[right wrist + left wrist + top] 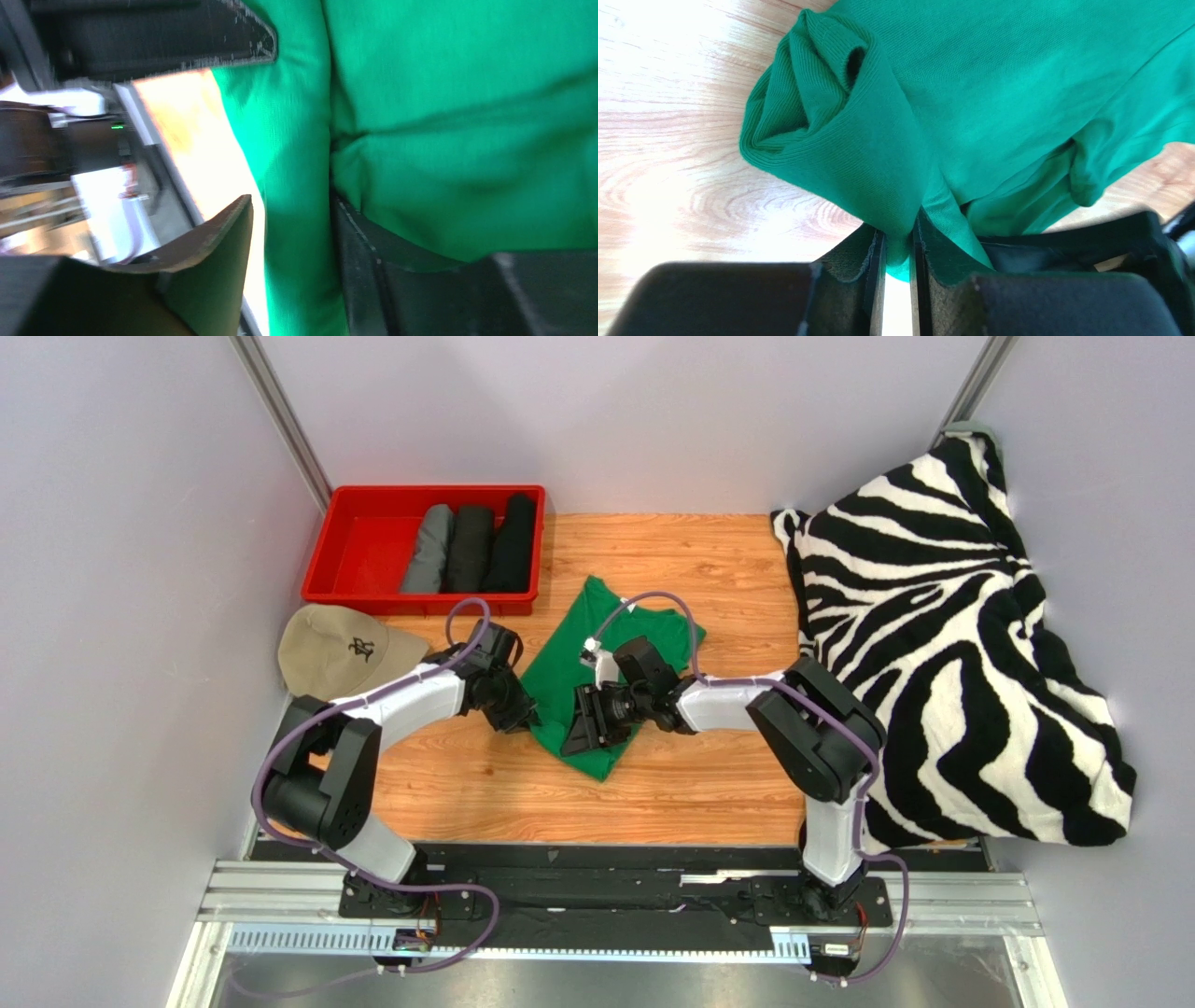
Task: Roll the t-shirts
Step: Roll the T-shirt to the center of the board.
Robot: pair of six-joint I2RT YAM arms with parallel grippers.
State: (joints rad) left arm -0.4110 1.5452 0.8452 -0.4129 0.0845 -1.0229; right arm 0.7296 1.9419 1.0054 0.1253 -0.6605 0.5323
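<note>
Green t-shirt lies mid-counter, long axis slanting from the far edge back toward the near edge, with a short roll started at its near end. Both arms are on that end. The left end effector is at the roll's left tip, jaws nearly closed and pinching a fold of green cloth. The right end effector is just beside it toward the right, jaws apart, cloth slack in the gap with light showing beside it, so no real grip. My read: the unrolled cloth lies toward the far edge from both, so the roll goes that way, axis across the shirt. A small white label is visible at the shirt's far end, no print. The cap at the left edge has a small dark emblem, unreadable.
</note>
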